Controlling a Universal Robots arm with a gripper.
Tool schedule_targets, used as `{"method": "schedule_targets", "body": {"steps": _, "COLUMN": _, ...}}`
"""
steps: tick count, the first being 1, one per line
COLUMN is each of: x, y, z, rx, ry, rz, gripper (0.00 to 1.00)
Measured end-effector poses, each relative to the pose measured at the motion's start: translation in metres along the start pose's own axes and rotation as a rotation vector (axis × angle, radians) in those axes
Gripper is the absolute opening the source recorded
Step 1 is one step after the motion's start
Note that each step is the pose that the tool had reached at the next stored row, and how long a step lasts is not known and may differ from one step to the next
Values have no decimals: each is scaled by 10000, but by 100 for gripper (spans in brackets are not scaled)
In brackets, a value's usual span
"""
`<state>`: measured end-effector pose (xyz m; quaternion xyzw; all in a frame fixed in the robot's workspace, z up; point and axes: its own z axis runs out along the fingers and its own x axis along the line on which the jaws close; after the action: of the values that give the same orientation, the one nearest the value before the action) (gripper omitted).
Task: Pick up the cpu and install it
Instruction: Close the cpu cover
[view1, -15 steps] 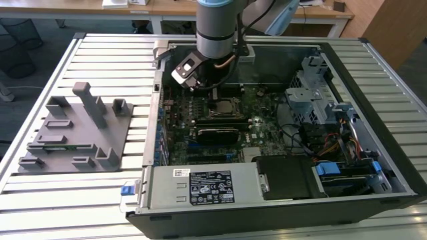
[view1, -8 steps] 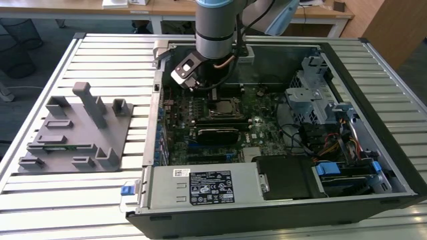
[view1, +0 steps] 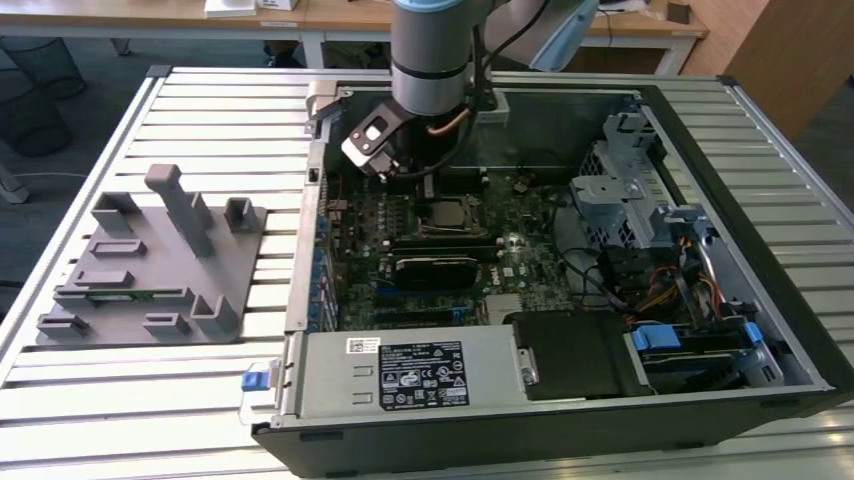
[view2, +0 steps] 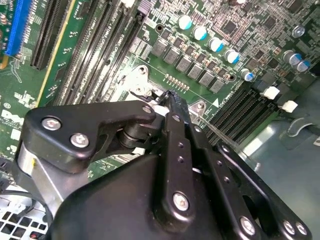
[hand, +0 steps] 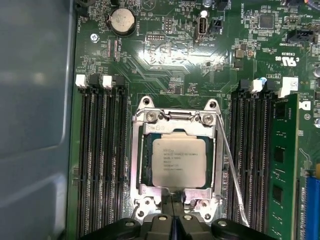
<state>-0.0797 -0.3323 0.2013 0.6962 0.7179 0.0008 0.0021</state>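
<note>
The cpu (hand: 179, 161) lies flat in the socket frame (hand: 140, 165) on the motherboard, its silver top facing up; in the exterior view the cpu (view1: 445, 212) sits mid-board inside the open computer case. My gripper (hand: 173, 212) hangs just above the edge of the socket frame, beside the cpu, fingers pressed together with nothing between them. In the second wrist view the gripper (view2: 171, 96) tapers to a closed tip over the board. In the exterior view the gripper (view1: 416, 172) hangs below the arm, just behind the socket.
A thin wire socket lever (hand: 232, 170) runs along one side of the frame. Memory slots (hand: 100, 160) flank the socket, one holding a green module (hand: 285, 165). A black heatsink block (view1: 434, 268), power supply (view1: 400, 375) and drive cage (view1: 627, 200) crowd the case. A grey fixture (view1: 154, 260) stands at the exterior view's left.
</note>
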Motion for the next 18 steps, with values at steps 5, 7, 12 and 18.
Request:
{"method": "schedule_targets", "body": {"steps": 5, "x": 0, "y": 0, "z": -45, "rx": 1, "ry": 9, "rz": -2, "gripper": 11}}
{"method": "schedule_targets", "body": {"steps": 7, "x": 1, "y": 1, "z": -44, "rx": -2, "ry": 18, "rz": -2, "gripper": 11}}
{"method": "schedule_targets", "body": {"steps": 12, "x": -13, "y": 8, "z": -48, "rx": 2, "ry": 19, "rz": -3, "gripper": 11}}
{"method": "schedule_targets", "body": {"steps": 18, "x": -73, "y": 102, "z": -44, "rx": 8, "ry": 22, "rz": -1, "gripper": 11}}
